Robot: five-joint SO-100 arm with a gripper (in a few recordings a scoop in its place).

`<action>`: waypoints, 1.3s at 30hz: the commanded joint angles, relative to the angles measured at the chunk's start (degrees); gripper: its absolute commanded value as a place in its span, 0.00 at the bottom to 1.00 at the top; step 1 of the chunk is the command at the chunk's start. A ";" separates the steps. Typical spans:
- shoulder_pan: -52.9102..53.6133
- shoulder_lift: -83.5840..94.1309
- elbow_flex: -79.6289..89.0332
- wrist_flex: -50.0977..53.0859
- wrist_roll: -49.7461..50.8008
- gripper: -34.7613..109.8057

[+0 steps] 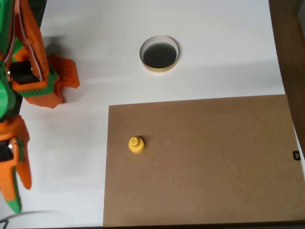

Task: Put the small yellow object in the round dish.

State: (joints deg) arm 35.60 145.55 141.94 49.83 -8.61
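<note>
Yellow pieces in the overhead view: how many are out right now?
1. The small yellow object stands on the brown board, near its left edge, apart from the round dish on the white table above. Nothing appears to hide another.

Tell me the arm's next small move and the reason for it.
Probably swing the gripper right and down the picture, toward the small yellow object. It sits alone on the brown board, far from the gripper, and the round dish holds nothing.

From my remote station: bright yellow small object [136, 145] on a plain brown board [214, 162]; round dish [159, 53] with pale cream rim and black inside on a white table [219, 52]; orange-and-green arm [24, 71].
</note>
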 commanded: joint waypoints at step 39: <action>-38.23 -32.61 -25.75 17.75 4.04 0.44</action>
State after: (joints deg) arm 0.09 112.32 120.23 66.36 -4.13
